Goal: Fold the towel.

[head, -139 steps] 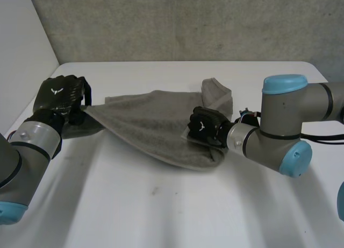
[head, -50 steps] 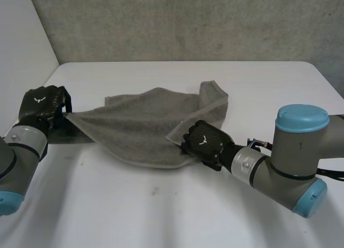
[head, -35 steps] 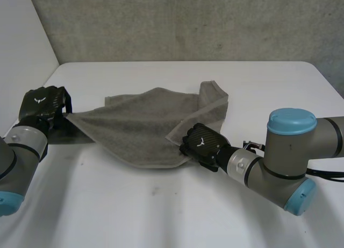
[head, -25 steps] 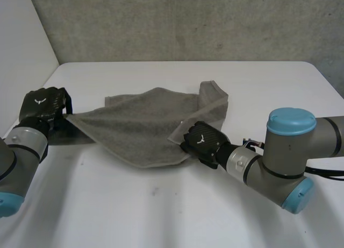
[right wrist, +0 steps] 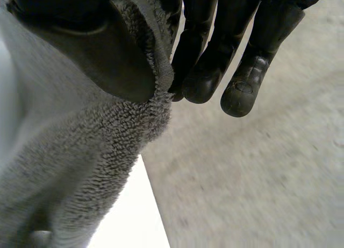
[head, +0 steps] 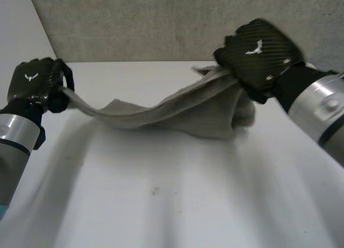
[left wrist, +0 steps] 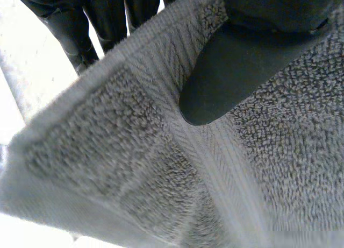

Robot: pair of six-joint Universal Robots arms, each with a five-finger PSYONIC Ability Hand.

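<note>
Towel of grey terry cloth [head: 177,111] hung slack between both hands over white table [head: 177,205]. Left hand [head: 35,86] pinched one end, thumb pressed into the pile. Right hand [head: 258,54], higher up, clamped another corner between thumb and fingers. Rough grey wall [head: 134,22] stood behind. White winged emblem [head: 252,48] marked each hand's back.

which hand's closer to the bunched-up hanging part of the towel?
Right. The right hand pinches the towel just above the bunch; the left hand holds the opposite end, across the sagging span.
</note>
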